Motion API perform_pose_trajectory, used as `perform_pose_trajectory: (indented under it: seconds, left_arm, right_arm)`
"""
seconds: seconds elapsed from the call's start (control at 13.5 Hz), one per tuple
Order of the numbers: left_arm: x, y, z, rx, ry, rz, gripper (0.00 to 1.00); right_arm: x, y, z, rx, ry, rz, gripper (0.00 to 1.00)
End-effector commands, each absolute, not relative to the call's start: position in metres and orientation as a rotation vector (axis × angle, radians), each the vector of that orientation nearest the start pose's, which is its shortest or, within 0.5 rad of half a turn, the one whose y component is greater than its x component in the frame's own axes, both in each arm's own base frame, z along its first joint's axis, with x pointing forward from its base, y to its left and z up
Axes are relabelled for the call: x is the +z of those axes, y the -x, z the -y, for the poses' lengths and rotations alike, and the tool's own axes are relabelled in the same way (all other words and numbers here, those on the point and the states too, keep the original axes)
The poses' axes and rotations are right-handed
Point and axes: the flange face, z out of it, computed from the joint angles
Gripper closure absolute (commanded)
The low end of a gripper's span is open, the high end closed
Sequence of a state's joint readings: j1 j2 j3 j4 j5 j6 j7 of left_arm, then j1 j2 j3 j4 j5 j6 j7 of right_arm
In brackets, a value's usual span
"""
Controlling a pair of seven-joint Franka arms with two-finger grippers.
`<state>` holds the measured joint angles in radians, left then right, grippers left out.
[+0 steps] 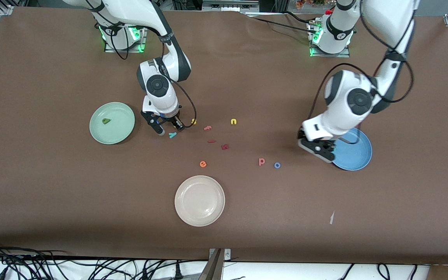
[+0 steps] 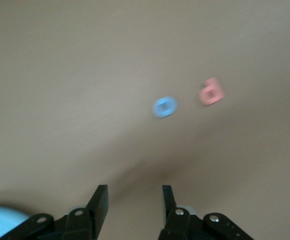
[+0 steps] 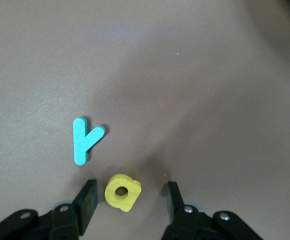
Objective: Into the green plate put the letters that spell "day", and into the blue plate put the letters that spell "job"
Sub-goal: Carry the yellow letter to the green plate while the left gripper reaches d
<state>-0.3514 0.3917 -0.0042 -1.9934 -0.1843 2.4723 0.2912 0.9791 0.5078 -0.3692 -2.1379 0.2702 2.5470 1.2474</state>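
Note:
My right gripper (image 1: 169, 128) (image 3: 130, 183) is open and low over the table, its jaws on either side of the yellow "d" (image 3: 122, 192) with gaps both ways. The teal "y" (image 1: 172, 135) (image 3: 85, 140) lies just beside it. The dark green "a" (image 1: 106, 121) rests in the green plate (image 1: 115, 130). My left gripper (image 1: 317, 149) (image 2: 133, 187) is open and empty at the blue plate's (image 1: 354, 155) (image 2: 0, 220) rim. The blue "o" (image 1: 277, 165) (image 2: 165, 107) and salmon "p" (image 1: 261, 161) (image 2: 211, 92) lie on the table toward the middle.
A cream plate (image 1: 200, 200) sits nearest the front camera. Loose letters lie mid-table: two yellow ones (image 1: 193, 121) (image 1: 233, 121), a pink "f" (image 1: 207, 127), two red pieces (image 1: 211, 141) (image 1: 225, 147) and an orange "e" (image 1: 203, 164).

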Motion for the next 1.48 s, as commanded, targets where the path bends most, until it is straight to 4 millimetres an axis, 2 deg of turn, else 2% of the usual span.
perform_pose_trajectory:
  seconds: [0.0,0.07,0.15,0.3,0.37,0.52,0.74,0.89,1.04,1.18,1.26,1.33,1.41]
  left_arm:
    - [0.240,-0.592,0.268,-0.164,3.219,-0.759,0.48]
    - [0.234,-0.593,0.284,-0.158,3.235,-0.709,0.48]
    - [0.228,-0.594,0.298,-0.152,3.254,-0.647,0.48]
    - [0.223,-0.601,0.320,-0.157,3.292,-0.496,0.48]
    - [0.223,-0.606,0.324,-0.165,3.305,-0.430,0.48]
    - [0.215,-0.613,0.329,-0.164,3.320,-0.350,0.48]
    - [0.205,-0.612,0.336,-0.150,3.320,-0.329,0.48]
    - [0.200,-0.612,0.336,-0.156,3.319,-0.326,0.48]
    - [0.182,-0.608,0.337,-0.118,3.310,-0.330,0.47]
    - [0.178,-0.606,0.340,-0.144,3.312,-0.331,0.47]
    - [0.174,-0.606,0.339,-0.136,3.315,-0.322,0.47]
    - [0.171,-0.605,0.340,-0.128,3.320,-0.312,0.47]
    - [0.168,-0.604,0.340,-0.120,3.322,-0.306,0.47]
  right_arm:
    - [0.172,-0.465,-0.321,0.004,2.918,-1.285,0.82]
    - [0.173,-0.465,-0.321,0.007,2.921,-1.275,0.96]
    - [0.175,-0.465,-0.321,0.013,2.927,-1.265,1.00]
    - [0.188,-0.470,-0.319,0.007,2.918,-1.240,1.00]
    - [0.198,-0.476,-0.313,0.017,2.921,-1.230,1.00]
    - [0.229,-0.493,-0.287,0.107,2.976,-1.166,1.00]
    - [0.264,-0.514,-0.222,0.283,3.048,-1.070,1.00]
    - [0.267,-0.525,-0.171,0.301,3.071,-1.029,1.00]
    - [0.263,-0.526,-0.137,0.317,3.101,-0.932,1.00]
    - [0.254,-0.522,-0.107,0.317,3.131,-0.817,0.99]
    - [0.248,-0.518,-0.098,0.312,3.132,-0.799,0.87]
    - [0.244,-0.514,-0.096,0.322,3.118,-0.814,0.55]
    - [0.240,-0.512,-0.094,0.333,3.110,-0.829,0.12]
